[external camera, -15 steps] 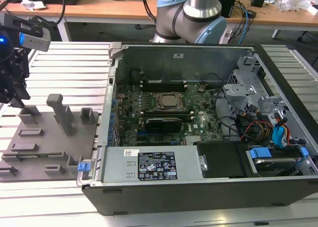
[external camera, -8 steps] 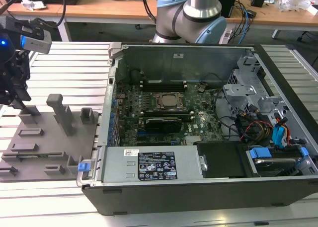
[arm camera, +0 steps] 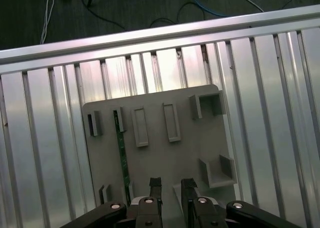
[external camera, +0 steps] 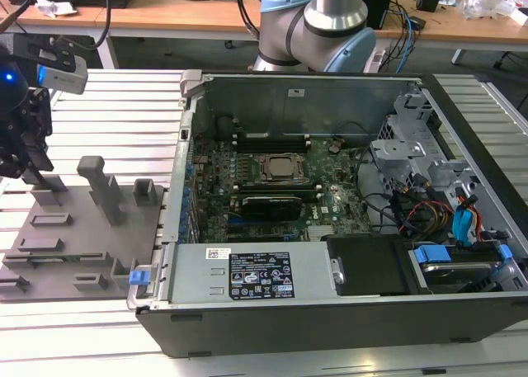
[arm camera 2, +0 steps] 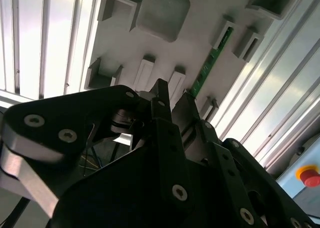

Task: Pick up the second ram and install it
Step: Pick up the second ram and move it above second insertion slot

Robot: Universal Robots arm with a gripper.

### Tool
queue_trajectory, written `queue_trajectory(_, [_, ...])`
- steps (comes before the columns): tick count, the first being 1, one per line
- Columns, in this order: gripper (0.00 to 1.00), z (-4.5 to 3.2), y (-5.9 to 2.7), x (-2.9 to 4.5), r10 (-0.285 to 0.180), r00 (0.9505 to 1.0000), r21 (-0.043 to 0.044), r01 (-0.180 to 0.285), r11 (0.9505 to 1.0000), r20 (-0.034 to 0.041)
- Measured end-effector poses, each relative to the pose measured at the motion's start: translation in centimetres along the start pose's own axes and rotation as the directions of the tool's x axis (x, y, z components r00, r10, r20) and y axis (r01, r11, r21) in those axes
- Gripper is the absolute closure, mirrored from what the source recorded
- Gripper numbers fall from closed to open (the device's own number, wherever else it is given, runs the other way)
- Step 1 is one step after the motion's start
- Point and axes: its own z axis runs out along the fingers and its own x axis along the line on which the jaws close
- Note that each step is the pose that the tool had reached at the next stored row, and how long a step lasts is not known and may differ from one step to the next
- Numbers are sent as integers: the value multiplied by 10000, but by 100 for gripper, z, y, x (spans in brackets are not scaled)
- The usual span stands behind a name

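Observation:
The second ram (arm camera: pixel 121 158) is a slim green stick standing on edge in a slot of the grey holder plate (arm camera: pixel 160 160). It also shows in the second wrist view as a thin green strip (arm camera 2: pixel 209 63) between two slot blocks. My gripper (arm camera: pixel 171 184) hangs over the plate, beside the ram and apart from it. Its two black fingers (arm camera: pixel 155 184) are open, and only the plate shows between them. In the exterior view the gripper (external camera: pixel 35 176) is at the far left, over the grey holder plate (external camera: pixel 82 257).
The open computer case (external camera: pixel 330 311) lies at the exterior view's right, with the motherboard (external camera: pixel 272 179), its CPU socket and black memory slots inside. The arm's base (external camera: pixel 318 22) stands behind the case. A red stop button (arm camera 2: pixel 306 175) sits beyond the slatted metal table (arm camera: pixel 45 138).

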Motion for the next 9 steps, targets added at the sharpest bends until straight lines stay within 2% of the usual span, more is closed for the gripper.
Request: queue_trajectory(9, [70,81,-4,2,-13,10000,0,13,10000,0])
